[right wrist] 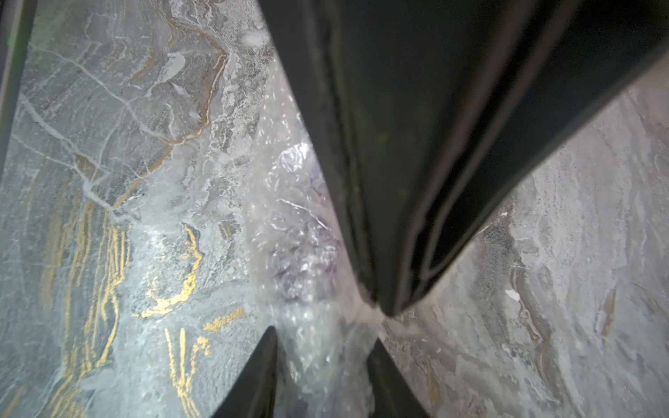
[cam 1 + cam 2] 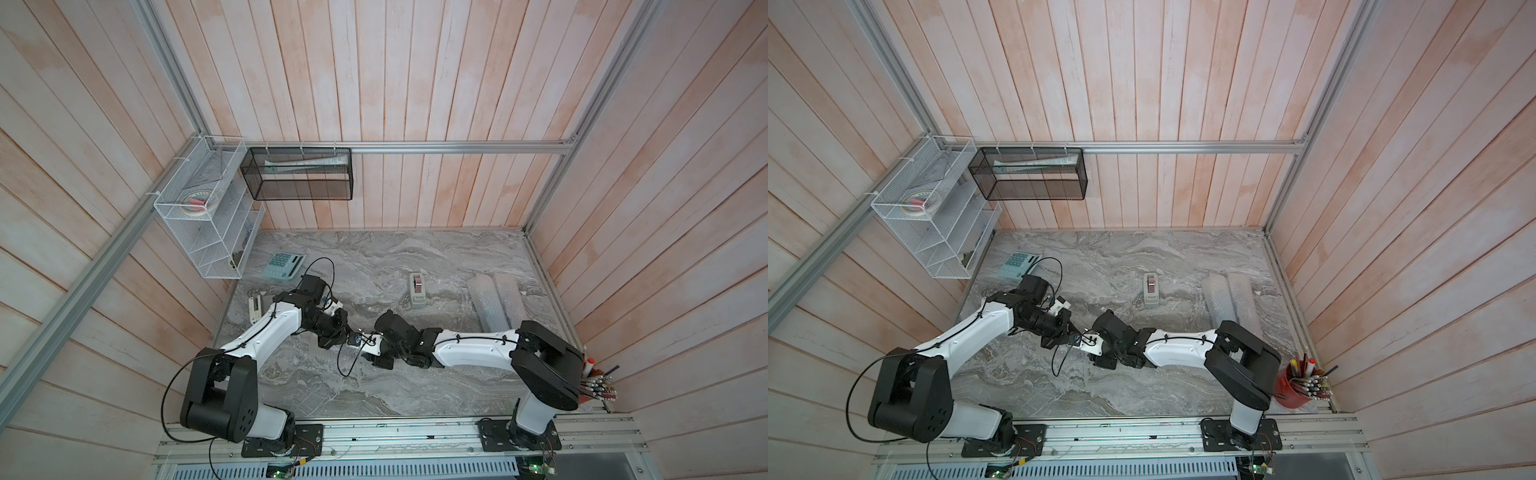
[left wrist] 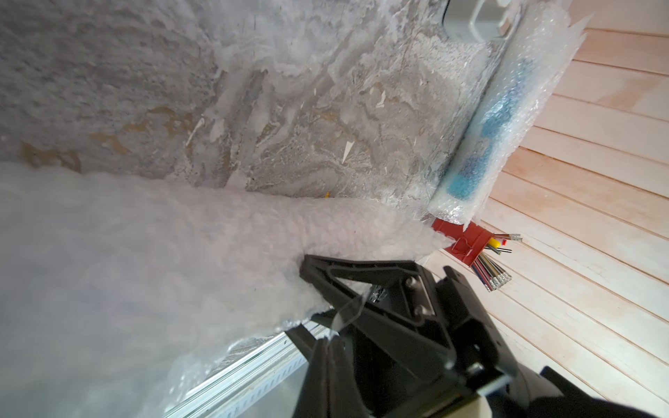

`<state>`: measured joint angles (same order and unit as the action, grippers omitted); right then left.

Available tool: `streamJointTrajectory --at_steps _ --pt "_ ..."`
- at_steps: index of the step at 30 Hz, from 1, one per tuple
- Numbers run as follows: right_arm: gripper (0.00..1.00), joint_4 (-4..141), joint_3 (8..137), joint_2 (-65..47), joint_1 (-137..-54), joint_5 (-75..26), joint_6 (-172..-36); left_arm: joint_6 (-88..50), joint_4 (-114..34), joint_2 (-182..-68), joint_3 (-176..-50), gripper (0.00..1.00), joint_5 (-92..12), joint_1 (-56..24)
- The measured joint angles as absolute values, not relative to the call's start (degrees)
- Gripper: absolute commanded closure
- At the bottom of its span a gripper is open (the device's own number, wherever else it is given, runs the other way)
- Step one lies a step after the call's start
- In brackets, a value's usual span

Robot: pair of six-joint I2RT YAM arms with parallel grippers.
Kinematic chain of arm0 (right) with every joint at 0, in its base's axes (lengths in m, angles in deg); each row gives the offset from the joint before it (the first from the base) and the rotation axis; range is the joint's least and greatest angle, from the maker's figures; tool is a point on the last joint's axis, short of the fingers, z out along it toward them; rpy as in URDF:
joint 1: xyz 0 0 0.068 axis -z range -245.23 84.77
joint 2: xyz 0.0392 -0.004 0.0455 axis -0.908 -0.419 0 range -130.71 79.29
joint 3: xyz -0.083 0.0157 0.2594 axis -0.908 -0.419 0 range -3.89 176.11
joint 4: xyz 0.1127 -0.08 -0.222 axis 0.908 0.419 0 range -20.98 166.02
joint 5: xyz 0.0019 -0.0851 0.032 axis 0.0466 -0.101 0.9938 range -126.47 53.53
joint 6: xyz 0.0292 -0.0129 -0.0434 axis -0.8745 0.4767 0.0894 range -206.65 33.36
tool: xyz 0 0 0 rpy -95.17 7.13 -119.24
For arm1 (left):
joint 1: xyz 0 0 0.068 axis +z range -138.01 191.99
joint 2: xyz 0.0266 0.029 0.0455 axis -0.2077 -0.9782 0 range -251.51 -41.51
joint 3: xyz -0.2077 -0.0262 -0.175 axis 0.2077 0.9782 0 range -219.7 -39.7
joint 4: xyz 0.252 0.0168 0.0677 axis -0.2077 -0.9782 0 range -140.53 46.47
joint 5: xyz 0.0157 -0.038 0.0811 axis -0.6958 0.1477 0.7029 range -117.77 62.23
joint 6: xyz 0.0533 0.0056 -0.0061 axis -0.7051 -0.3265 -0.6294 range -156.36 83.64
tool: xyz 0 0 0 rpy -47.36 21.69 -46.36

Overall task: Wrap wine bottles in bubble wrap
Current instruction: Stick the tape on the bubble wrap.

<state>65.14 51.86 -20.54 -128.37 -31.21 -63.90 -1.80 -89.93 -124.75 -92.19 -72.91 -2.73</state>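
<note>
- Pinkish wooden planks wall in a grey marbled counter point(image 2: 374, 257).
- At the left wall hangs a white wire rack point(image 2: 199, 245) and, just beside it on the back wall, a black mesh basket point(image 2: 299, 189). A pale teal calculator point(image 2: 282, 266) lies on the counter below them.
- Over the middle of the counter, the left end effector point(image 2: 338, 337) has its jaws closed together. In the left wrist view a thin clear sliver sits at its tips; whether it is pinched cannot be told.
- Bubble wrap point(image 1: 289, 224) lies bunched on the counter between the two end effectors. A purple tint shows through it in the right wrist view, but no bottle's outline can be made out.
- Facing the left one, tips nearly meeting, the right end effector point(image 1: 322, 347) has its jaws partly apart and clamped on the bunched wrap, which fills the gap.
- A grey tape dispenser point(image 2: 417, 289) stands farther back, apart from both arms.
- Two rolled tubes point(image 2: 489, 309) of bubble wrap lie side by side near the counter's right edge. A blue bottle point(image 3: 496, 119) shows through one of them in the left wrist view.
- In the front right corner stands a red pencil cup point(image 2: 1293, 388).
</note>
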Motion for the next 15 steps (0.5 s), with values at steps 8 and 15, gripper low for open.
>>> streamJointTrajectory --at_steps 8,15 --pt "0.63 65.0 51.8 -20.5 -128.9 -32.5 -63.4 -1.9 -88.2 -128.0 -91.3 1.00 -72.4 -4.7" --pt "0.60 65.0 51.8 -20.5 -128.9 -32.6 -63.0 -2.5 -88.6 -129.9 -91.3 1.00 -71.6 -4.9"
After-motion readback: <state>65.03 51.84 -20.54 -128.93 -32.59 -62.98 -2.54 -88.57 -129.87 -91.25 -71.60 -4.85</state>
